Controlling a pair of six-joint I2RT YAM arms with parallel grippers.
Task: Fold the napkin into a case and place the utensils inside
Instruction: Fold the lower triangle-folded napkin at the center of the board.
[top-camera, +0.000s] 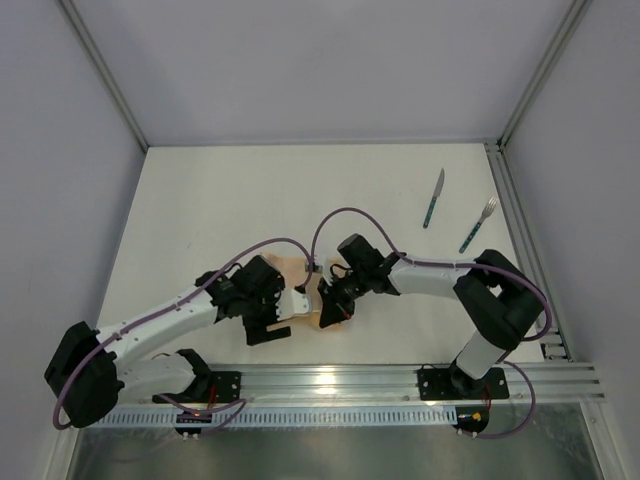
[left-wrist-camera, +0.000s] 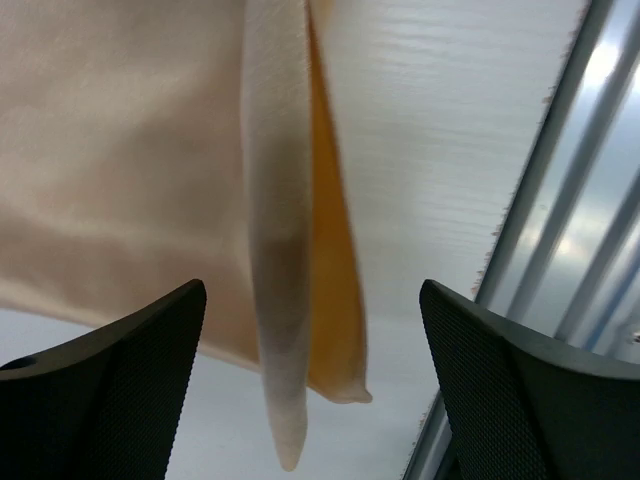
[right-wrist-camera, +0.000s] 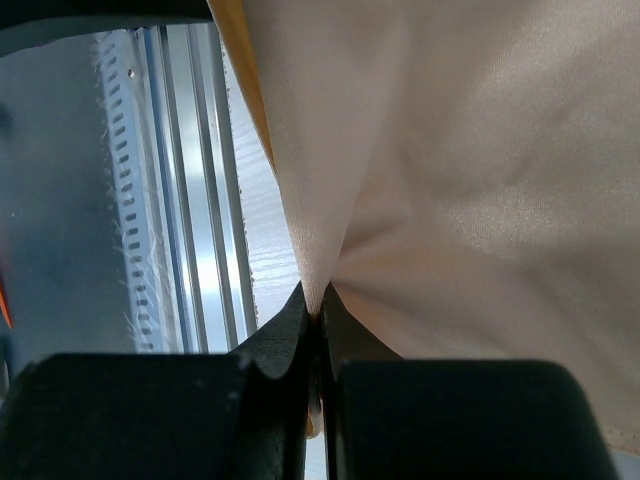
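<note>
1. Right wrist view: napkin (right-wrist-camera: 480, 180), at the near edge of the table (top-camera: 250, 200) between both arms, is pinched at a fold by the right gripper (right-wrist-camera: 318, 312).
2. Beside it the left gripper (left-wrist-camera: 310, 310) stands wide, holding nothing, so the raised flap could slump open.
3. A one-sided pull may skew the cloth. The knife (top-camera: 433, 198) and fork (top-camera: 478, 225) lie side by side, far right.

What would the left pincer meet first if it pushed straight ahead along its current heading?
Most likely the napkin: its hanging fold sits directly ahead, between the fingers of the open left pincer, with the table behind. Depth to the fold is unclear.
</note>
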